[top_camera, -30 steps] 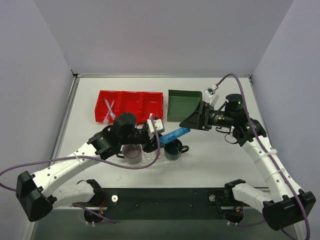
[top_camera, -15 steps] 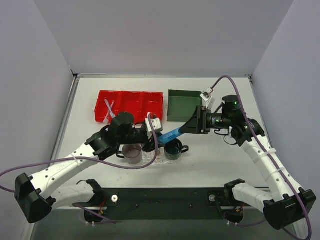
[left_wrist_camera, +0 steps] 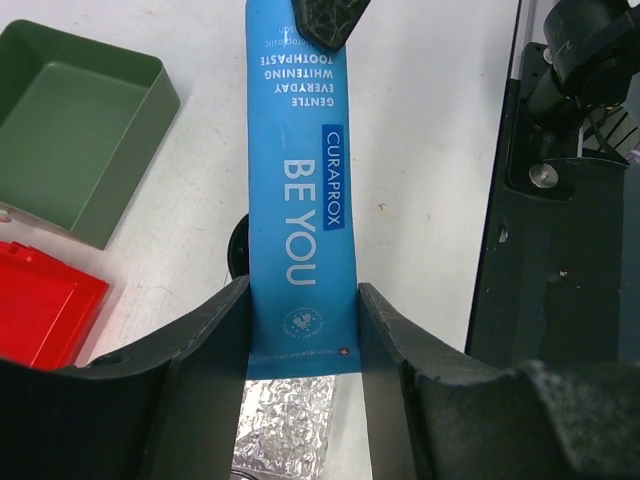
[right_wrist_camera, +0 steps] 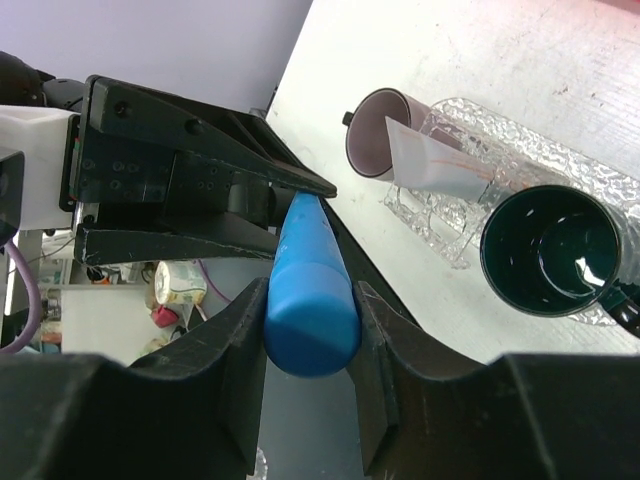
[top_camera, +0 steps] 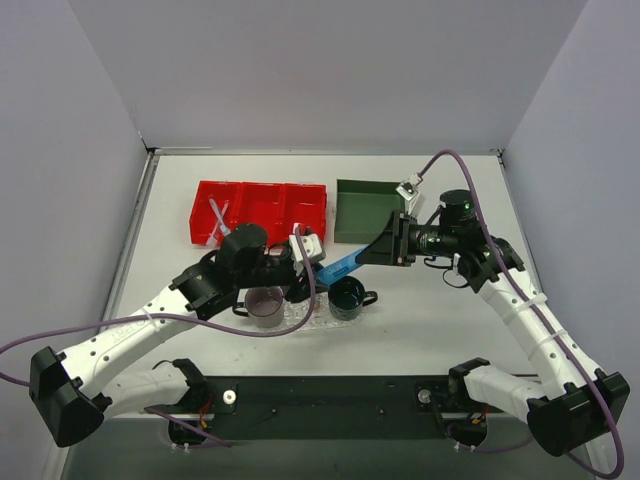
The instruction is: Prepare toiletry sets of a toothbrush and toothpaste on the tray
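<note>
Over tray far edge | left gripper and right gripper each clamp one end of blue toothpaste

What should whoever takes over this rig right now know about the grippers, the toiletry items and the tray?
Left gripper: fingers shut on the crimped end of the blue toothpaste tube, held in the air near the cups.
Right gripper: fingers closed around the same tube's cap end, so both arms hold it.
Tray: carries a mauve cup with a white tube beside it. A dark green cup, apparently empty, stands at its edge.
Done: white tube on the tray.
Left: one gripper releases, then the blue tube probably goes into a cup.
</note>
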